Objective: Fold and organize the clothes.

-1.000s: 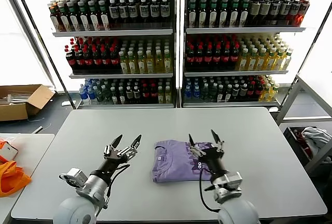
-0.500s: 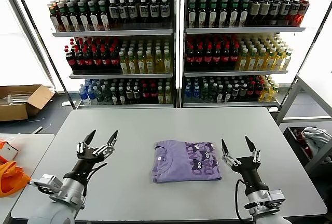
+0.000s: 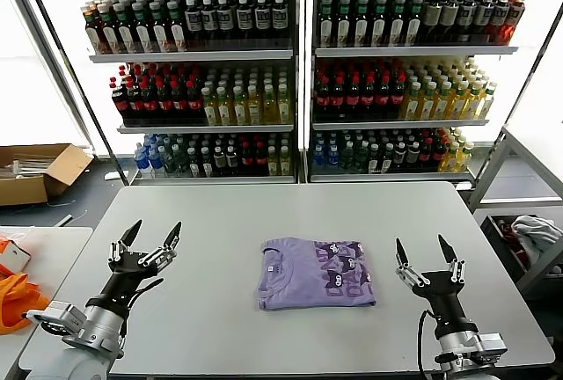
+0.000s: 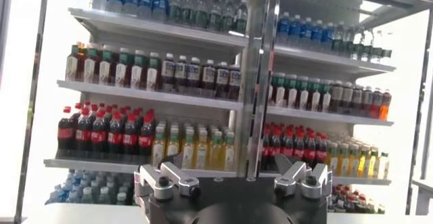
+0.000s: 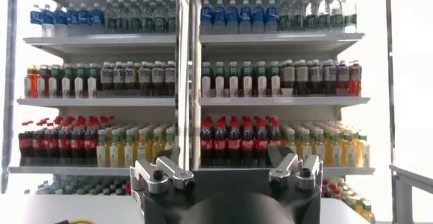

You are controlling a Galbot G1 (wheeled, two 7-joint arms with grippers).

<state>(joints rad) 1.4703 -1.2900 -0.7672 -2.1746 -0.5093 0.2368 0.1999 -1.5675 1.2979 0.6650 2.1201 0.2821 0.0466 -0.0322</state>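
From your head camera, the T-shirt [image 3: 315, 272] lies folded in a neat rectangle at the middle of the table [image 3: 290, 213]. Your left gripper [image 3: 147, 237] hovers well to its left, jaws spread wide and empty; your right gripper [image 3: 426, 252] hovers to its right, equally wide and empty. Both wrist views face the bottle shelves [image 4: 203, 97], with only each gripper's base showing.

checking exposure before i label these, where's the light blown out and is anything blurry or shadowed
Head view: the windows either side of the drink shelves are blown white; the grey table is evenly lit, with a faint shadow under the folded purple T-shirt, which looks sharp. Left wrist view: a white backlit haze behind slightly soft bottles. Right wrist view: washed-out white at both edges.
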